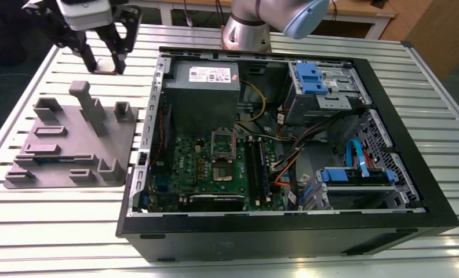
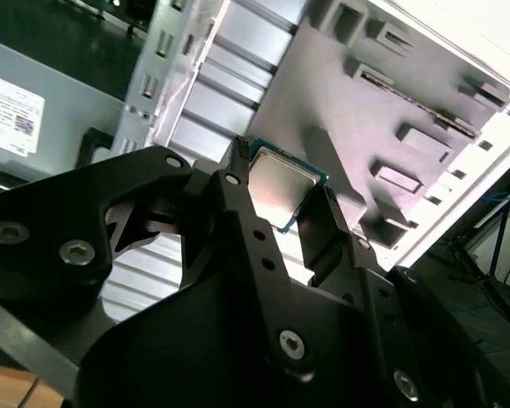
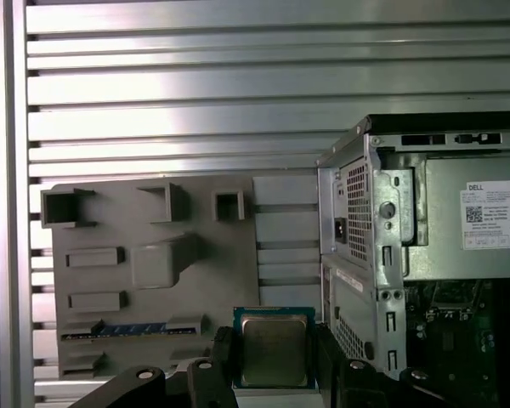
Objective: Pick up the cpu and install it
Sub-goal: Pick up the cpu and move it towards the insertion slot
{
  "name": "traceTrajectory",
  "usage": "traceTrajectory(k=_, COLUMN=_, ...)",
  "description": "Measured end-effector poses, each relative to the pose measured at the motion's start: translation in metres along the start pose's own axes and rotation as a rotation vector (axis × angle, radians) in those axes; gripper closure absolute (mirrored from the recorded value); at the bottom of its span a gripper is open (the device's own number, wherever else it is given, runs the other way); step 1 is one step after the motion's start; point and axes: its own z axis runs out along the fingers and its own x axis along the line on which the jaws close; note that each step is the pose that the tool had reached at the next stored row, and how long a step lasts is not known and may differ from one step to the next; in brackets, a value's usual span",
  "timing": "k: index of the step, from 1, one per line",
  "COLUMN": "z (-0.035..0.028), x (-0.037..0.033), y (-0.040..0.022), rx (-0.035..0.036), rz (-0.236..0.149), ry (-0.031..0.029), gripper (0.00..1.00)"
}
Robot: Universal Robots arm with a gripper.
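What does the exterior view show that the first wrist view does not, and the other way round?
Exterior view, not the first wrist view: the blue drive bays, the cables inside the case, and the arm. First wrist view, not the exterior view: the case's outer back panel with its vent grille, and the cpu's silvery top seen flat-on between the fingers. Both share the held cpu, the grey tray, the power supply with its white label, and the slatted table.
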Motion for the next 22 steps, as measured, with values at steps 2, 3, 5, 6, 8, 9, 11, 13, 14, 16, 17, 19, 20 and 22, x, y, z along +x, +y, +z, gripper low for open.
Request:
traceTrajectory(k=2, z=0.0013, x=-0.0090, y=0.0004, rx=-0.0001, rz=0.000, ry=-0.0001, gripper=0.53)
traceTrajectory(k=3, z=0.0018, x=-0.0135, y=0.0006, rx=0.0000, rz=0.000, ry=0.0000, gripper=0.53)
traceTrajectory(k=5, z=0.0028, x=-0.0225, y=0.0011, rx=-0.0001, rz=0.000, ry=-0.0001, gripper=0.53)
traceTrajectory(k=6, z=0.0031, x=-0.0269, y=0.0013, rx=0.0000, rz=0.000, ry=0.0000, gripper=0.53)
traceTrajectory(k=8, z=0.0037, x=-0.0362, y=0.0017, rx=0.0000, rz=0.000, ry=0.0000, gripper=0.53)
traceTrajectory(k=9, z=0.0041, x=-0.0407, y=0.0019, rx=0.0000, rz=0.000, ry=0.0000, gripper=0.53)
traceTrajectory(k=11, z=0.0048, x=-0.0497, y=0.0024, rx=0.0000, rz=0.000, ry=-0.0001, gripper=0.53)
traceTrajectory(k=13, z=0.0056, x=-0.0591, y=0.0028, rx=0.0000, rz=0.000, ry=0.0000, gripper=0.53)
traceTrajectory(k=14, z=0.0059, x=-0.0635, y=0.0030, rx=0.0000, rz=0.000, ry=0.0000, gripper=0.53)
traceTrajectory(k=16, z=0.0067, x=-0.0725, y=0.0035, rx=-0.0001, rz=0.000, ry=-0.0001, gripper=0.53)
traceTrajectory(k=17, z=0.0071, x=-0.0771, y=0.0037, rx=0.0000, rz=0.000, ry=0.0000, gripper=0.53)
traceTrajectory(k=19, z=0.0078, x=-0.0858, y=0.0041, rx=0.0000, rz=0.000, ry=0.0000, gripper=0.53)
traceTrajectory(k=20, z=0.0082, x=-0.0908, y=0.0043, rx=0.0000, rz=0.000, ry=0.0000, gripper=0.53)
traceTrajectory(k=22, z=0.0090, x=-0.0998, y=0.0047, rx=-0.0001, rz=0.000, ry=0.0000, gripper=0.53)
